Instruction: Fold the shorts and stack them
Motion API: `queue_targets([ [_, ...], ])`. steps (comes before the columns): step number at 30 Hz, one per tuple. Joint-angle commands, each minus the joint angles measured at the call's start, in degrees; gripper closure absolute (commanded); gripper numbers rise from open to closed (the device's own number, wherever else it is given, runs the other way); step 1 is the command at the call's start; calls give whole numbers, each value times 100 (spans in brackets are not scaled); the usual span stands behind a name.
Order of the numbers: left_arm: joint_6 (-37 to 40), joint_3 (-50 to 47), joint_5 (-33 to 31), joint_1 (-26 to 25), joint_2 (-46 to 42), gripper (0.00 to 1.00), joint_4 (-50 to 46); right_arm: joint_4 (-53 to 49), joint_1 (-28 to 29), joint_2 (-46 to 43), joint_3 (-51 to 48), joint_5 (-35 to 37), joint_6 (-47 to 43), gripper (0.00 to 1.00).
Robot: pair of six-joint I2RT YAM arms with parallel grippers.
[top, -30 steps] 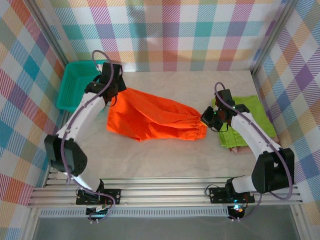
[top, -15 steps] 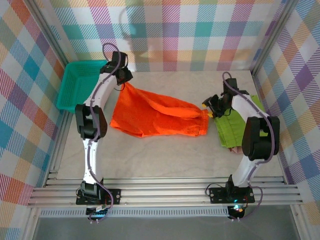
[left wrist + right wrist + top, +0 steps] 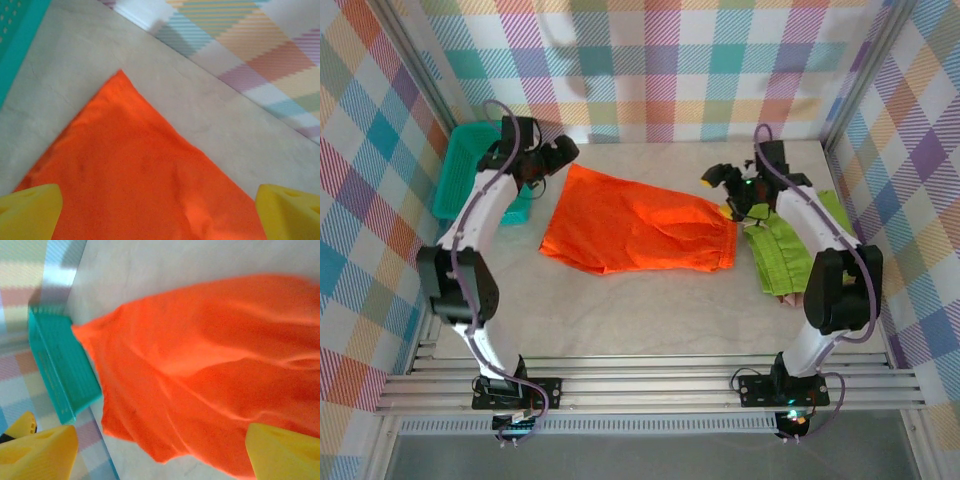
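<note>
orange shorts (image 3: 640, 232) lie flat on the table (image 3: 650, 310); left gripper (image 3: 566, 151), right gripper (image 3: 716, 196) gape open; best pinch matching corners, fold squarely.

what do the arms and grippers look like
The left arm and right arm are slim white shells with black joints and bases, a thin purple cable looping along each. The left gripper and right gripper are black, with yellow wedge-shaped fingertips. No markings can be made out.
</note>
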Motion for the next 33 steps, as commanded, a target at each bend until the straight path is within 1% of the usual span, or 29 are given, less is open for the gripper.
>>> queue_targets([
  [1,-419,-1205,287,-141,-174,1,1002,-11,261,489,278,-103,-205,12],
  [3,-492,-1649,311,-249,-166,1,1350,21,290,866,465,-207,-201,12],
  [5,-529,-1895,365,-334,-70,1,1457,-39,289,1116,604,-169,-247,12],
  [9,-567,-2469,212,-450,22,1,1726,-161,290,1470,724,-39,-412,12],
  [12,-552,-2898,-30,-459,13,1,1786,-275,236,1705,776,147,-521,12],
  [20,-528,-4091,-779,-456,-321,1,1821,-356,88,2120,768,118,-621,12],
  [23,-598,-4613,-1089,-442,-619,0,1815,-338,83,2117,673,36,-657,11],
  [27,-719,-5199,-1316,-381,-1075,0,1675,-270,116,1911,355,-126,-736,10],
  [30,-848,-5564,-1325,-321,-1425,0,1571,-198,225,1576,-19,-272,-862,9],
  [33,-882,-5827,-1320,-310,-1946,0,1351,-195,477,1128,-424,-450,-994,8],
])
